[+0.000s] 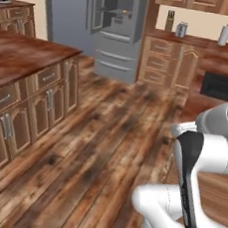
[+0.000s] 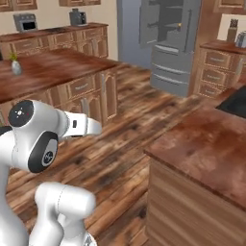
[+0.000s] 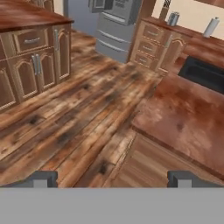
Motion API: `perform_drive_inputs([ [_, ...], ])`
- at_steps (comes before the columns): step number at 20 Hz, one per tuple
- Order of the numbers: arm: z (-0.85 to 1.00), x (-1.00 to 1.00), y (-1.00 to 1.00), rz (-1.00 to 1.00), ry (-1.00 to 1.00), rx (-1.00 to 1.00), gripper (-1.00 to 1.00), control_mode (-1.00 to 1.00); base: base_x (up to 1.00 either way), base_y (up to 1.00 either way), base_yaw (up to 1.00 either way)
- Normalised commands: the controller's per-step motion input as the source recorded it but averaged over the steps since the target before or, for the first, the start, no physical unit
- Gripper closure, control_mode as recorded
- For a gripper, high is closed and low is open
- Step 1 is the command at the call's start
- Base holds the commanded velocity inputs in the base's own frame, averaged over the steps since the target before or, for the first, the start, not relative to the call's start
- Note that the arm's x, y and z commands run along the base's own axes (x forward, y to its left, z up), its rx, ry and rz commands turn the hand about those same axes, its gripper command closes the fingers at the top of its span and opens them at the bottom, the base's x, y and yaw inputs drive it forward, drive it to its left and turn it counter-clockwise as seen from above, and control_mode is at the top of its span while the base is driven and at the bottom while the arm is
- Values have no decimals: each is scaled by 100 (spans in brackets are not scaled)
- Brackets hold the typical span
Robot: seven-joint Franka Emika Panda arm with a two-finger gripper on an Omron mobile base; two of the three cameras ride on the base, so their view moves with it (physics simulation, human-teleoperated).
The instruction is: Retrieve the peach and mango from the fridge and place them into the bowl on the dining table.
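Hand view shows our end effector (image 3: 112,178) with fingertips (image 3: 42,178) spread wide apart and empty above the wood floor (image 3: 74,118), beside the kitchen counter, while the fridge (image 1: 118,31) stands open far across the kitchen.

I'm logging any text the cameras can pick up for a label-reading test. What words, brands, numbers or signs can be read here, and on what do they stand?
No readable text in any view.
The fridge: no brand or figures can be made out on it.
The canister and the white roll on the back counter: no label can be made out.
The toaster and the dark appliance: too small and blurred to read.
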Motion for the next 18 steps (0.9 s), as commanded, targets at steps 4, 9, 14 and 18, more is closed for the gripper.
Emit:
perform_drive_inputs([
  [4,0,0,0,0,0,0,-100,100,75,100,-30],
  [9,0,0,0,0,0,0,-100,100,88,100,-39],
  [14,0,0,0,0,0,0,-100,100,100,98,-46],
  [18,0,0,0,0,0,0,-100,100,100,100,-43],
])
